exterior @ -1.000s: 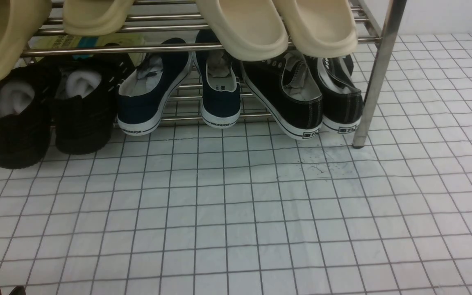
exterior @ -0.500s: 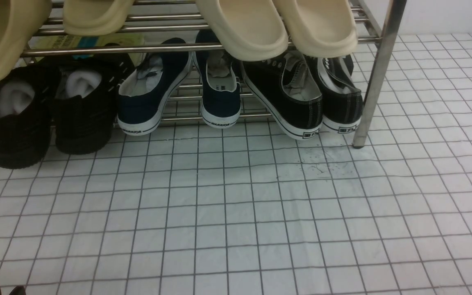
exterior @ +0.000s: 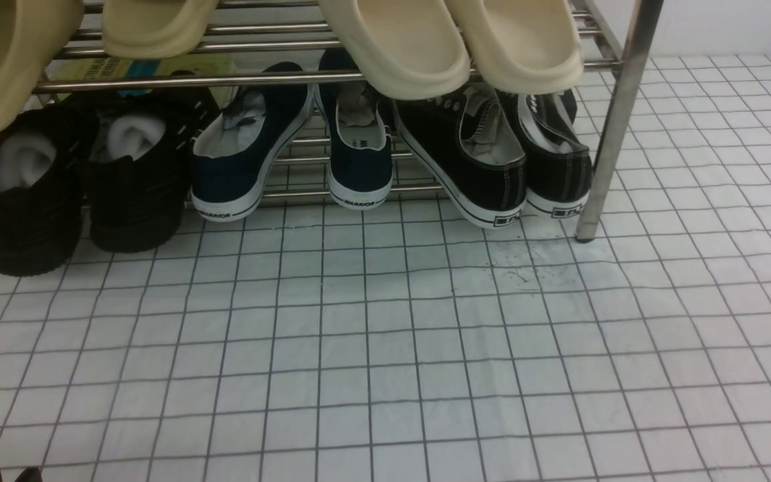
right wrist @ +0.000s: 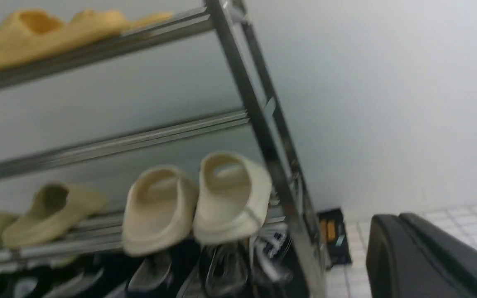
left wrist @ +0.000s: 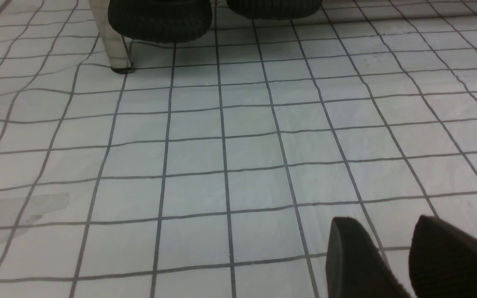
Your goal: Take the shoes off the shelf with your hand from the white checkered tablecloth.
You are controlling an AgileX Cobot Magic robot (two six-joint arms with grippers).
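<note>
The shoes, black canvas sneakers with white striped soles, sit heel-out at the right end of the shelf's lower tier, beside its chrome post. They are a blur in the right wrist view. The white checkered tablecloth covers the floor in front. My left gripper hovers low over the cloth, open and empty; only its tips show at the front view's bottom left. My right gripper is shut, fingers pressed together on nothing, right of the shelf post; the front view does not show it.
Cream slippers hang over the upper rods just above the sneakers. Navy plimsolls and all-black chunky shoes fill the rest of the lower tier. A small black box with orange marks lies on the cloth behind the shelf.
</note>
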